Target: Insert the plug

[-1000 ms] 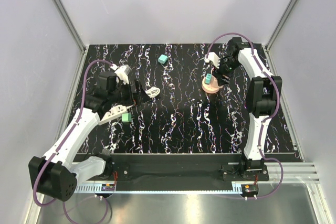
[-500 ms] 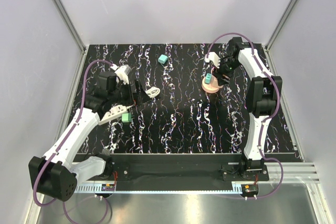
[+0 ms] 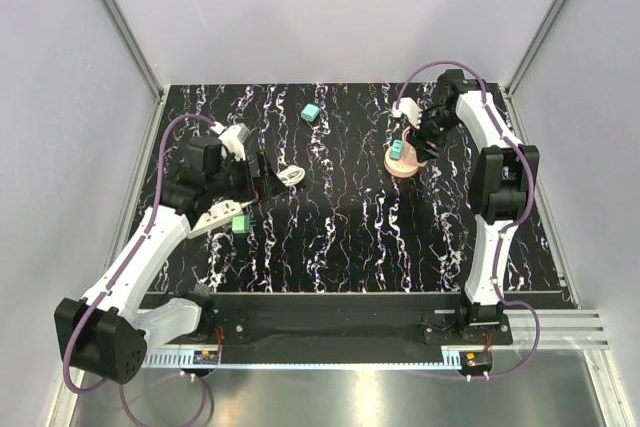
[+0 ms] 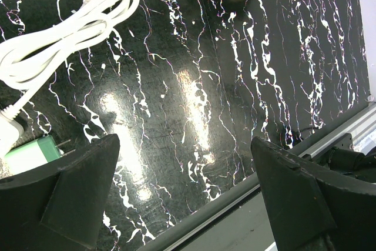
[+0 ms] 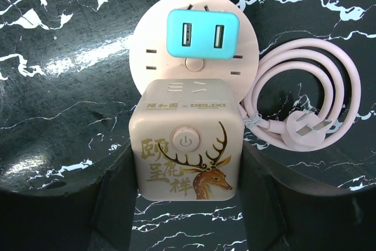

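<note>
The teal plug (image 5: 202,34), with two USB ports showing, sits on the round face of a pink socket cube (image 5: 185,145) that has a deer print. My right gripper (image 5: 187,189) is shut on that cube, one finger against each side. In the top view this group is at the back right: plug (image 3: 397,153), socket (image 3: 402,166), right gripper (image 3: 414,145). A second teal cube (image 3: 311,113) lies loose at the back centre. My left gripper (image 3: 255,179) hangs open and empty over the left of the table (image 4: 185,195).
The socket's coiled pink cord (image 5: 308,107) lies beside it. On the left lie a coiled white cable (image 3: 291,175), a white power strip (image 3: 214,215) and a bright green cube (image 3: 241,223). The table's front rail (image 4: 235,216) runs in front of the left gripper.
The right wrist has shifted slightly toward the back of the table with the pink socket in its jaws. The left arm has not moved.
</note>
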### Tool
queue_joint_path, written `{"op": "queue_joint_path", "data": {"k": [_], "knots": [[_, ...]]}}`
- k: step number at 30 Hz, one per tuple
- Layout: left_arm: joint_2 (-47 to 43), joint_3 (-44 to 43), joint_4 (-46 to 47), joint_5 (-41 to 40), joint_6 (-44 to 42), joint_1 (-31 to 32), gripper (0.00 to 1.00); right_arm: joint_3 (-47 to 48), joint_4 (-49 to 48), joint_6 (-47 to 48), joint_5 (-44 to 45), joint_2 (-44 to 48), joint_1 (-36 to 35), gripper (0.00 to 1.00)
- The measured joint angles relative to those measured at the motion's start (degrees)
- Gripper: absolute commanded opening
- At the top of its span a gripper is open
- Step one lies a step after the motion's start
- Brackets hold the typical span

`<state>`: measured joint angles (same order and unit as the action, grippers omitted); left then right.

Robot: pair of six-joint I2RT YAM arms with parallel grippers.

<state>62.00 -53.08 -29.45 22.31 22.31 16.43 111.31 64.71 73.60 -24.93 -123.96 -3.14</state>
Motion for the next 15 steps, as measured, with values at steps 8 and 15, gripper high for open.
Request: {"op": "queue_joint_path", "data": {"k": [8,15], "knots": [[0.0,0.0,0.0,0.0,0.0,0.0,0.99,0.0,-0.3,0.0,0.0,0.0,0.2,0.0],[0.0,0.0,0.0,0.0,0.0,0.0,0.99,0.0,-0.4,-0.3,-0.1,0.0,0.2,0.0]]}}
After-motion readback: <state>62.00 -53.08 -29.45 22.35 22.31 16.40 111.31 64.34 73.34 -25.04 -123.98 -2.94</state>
